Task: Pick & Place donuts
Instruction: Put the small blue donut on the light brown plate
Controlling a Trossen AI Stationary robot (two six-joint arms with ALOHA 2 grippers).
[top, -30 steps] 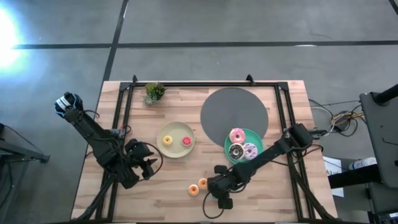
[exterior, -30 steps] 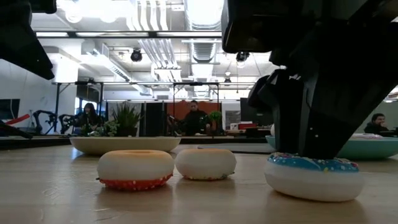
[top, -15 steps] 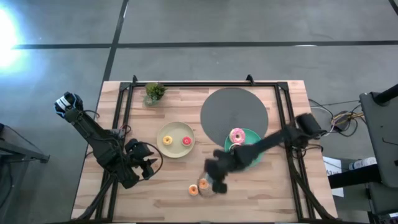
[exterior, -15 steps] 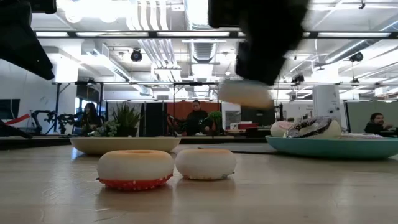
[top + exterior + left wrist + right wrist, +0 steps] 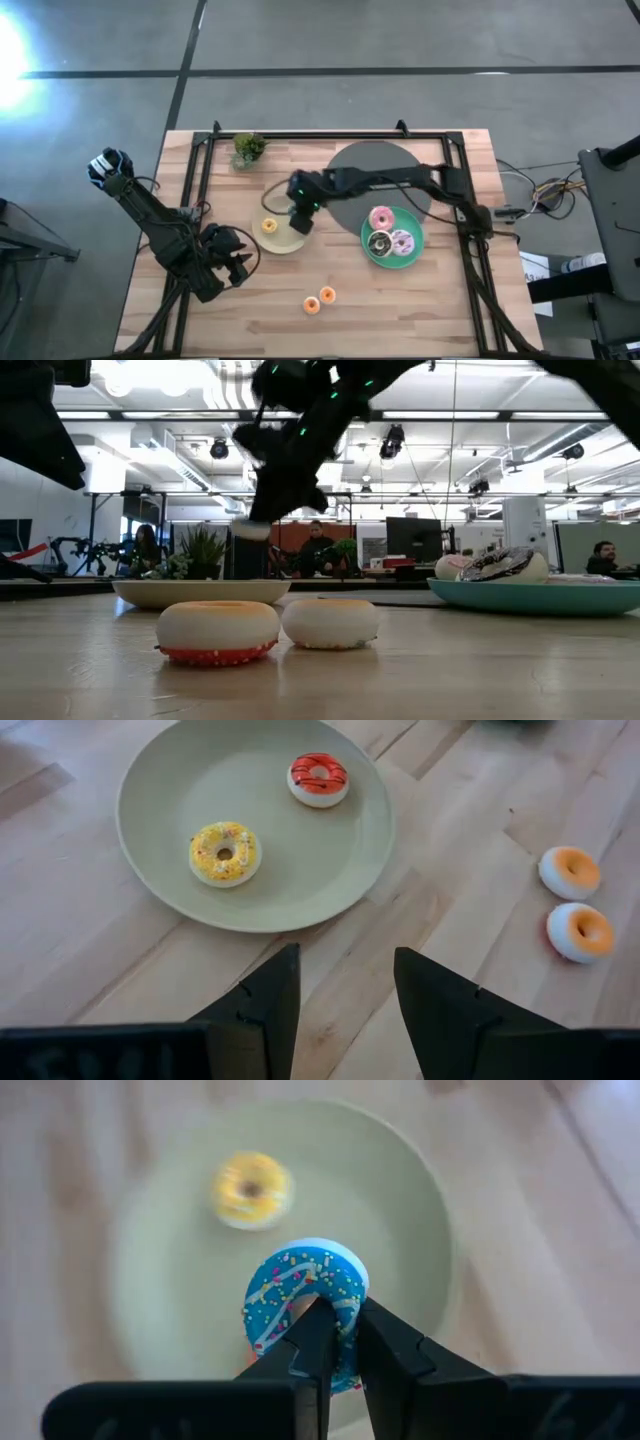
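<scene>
From above, the right arm reaches across the table so that the right gripper (image 5: 303, 215) hangs over the 3 o'clock side of the cream plate (image 5: 272, 238), where a yellow donut (image 5: 268, 226) lies at about 9 o'clock of the gripper. The teal plate (image 5: 410, 257) sits at 3 o'clock from the cream one and carries the pink donut (image 5: 381, 217), the chocolate donut (image 5: 379, 243) and the lilac donut (image 5: 402, 241). Two orange-topped donuts (image 5: 319, 300) lie touching on the bare wood at 6 o'clock of the cream plate. The left gripper (image 5: 236, 262) waits near the table's left front. At table height, the right gripper (image 5: 262, 515) hovers above the cream plate (image 5: 200, 592), with the two orange-topped donuts (image 5: 268, 630) in front. From the left wrist, the left gripper (image 5: 345, 990) has its jaws parted on nothing, and the cream plate (image 5: 300, 870) holds the yellow donut (image 5: 224, 853) and a red donut (image 5: 318, 779). From the right wrist, the right gripper (image 5: 338, 1338) pinches the blue donut (image 5: 305, 1302) on edge above the cream plate (image 5: 400, 1260), near the yellow donut (image 5: 250, 1189).
</scene>
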